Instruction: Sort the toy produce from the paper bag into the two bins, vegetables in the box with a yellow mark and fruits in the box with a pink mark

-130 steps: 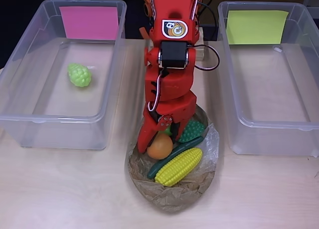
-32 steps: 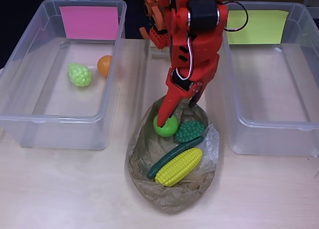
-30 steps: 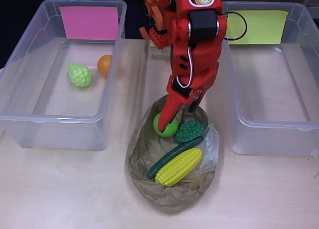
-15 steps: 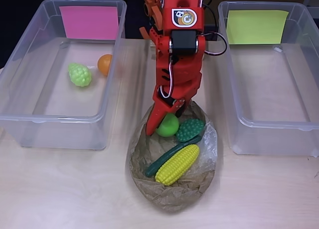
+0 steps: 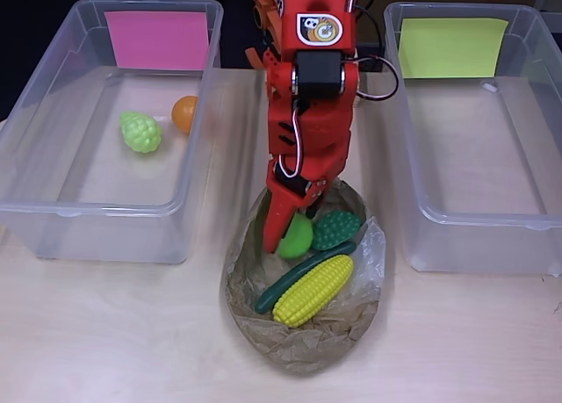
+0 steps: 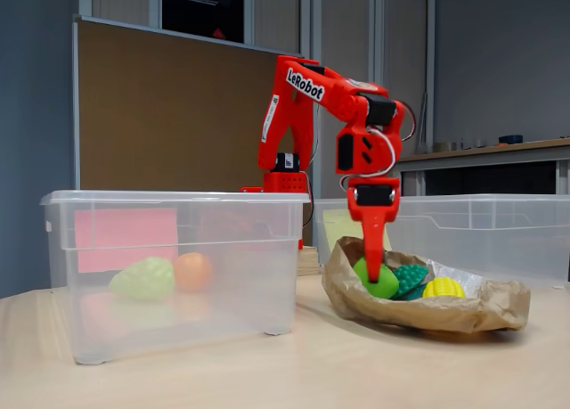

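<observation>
Tool (image 5: 285, 232) down in paper bag (image 5: 303, 337), touching green ball (image 5: 299, 238).

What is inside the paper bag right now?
The paper bag holds a green ball, a dark green bumpy piece, a cucumber and corn. The end effector covers part of the ball; anything beneath stays hidden.

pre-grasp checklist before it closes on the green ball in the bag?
1. Gripper at the green ball: ok, one red finger lies over its left side in the overhead view.
2. Jaws closed on the ball: cannot tell.
3. Neighbours apart: not ok, the dark green bumpy piece touches the ball.
4. Corn cob and dark green pod out of the way: ok.
5. Pink-marked bin has room: ok, holding a light green fruit and an orange.
6. Paper bag open: ok.
</observation>
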Robot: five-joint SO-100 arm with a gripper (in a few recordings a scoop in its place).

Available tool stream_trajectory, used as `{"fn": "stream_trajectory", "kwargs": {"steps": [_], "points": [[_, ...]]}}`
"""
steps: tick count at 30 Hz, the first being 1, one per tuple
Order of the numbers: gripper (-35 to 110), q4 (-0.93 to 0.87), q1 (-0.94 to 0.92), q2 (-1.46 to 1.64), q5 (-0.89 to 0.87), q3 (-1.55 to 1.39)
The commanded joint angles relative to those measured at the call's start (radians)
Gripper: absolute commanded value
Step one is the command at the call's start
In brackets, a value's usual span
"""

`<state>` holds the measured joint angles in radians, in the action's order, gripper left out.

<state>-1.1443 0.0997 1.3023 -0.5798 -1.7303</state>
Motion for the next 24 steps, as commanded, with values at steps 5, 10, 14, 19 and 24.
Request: {"fn": "stream_trajectory", "kwargs": {"steps": [5, 10, 14, 19, 24], "points": [[34, -0.057, 0.043, -0.017, 0.023, 0.091], [38, -0.094, 0.055, -0.055, -0.015, 0.097], [39, -0.094, 0.055, -0.092, -0.008, 0.115], [39, -0.069, 0.034, -0.147, 0.029, 0.144], [32, -0.044, 0.006, -0.189, 0.063, 0.169]]}}
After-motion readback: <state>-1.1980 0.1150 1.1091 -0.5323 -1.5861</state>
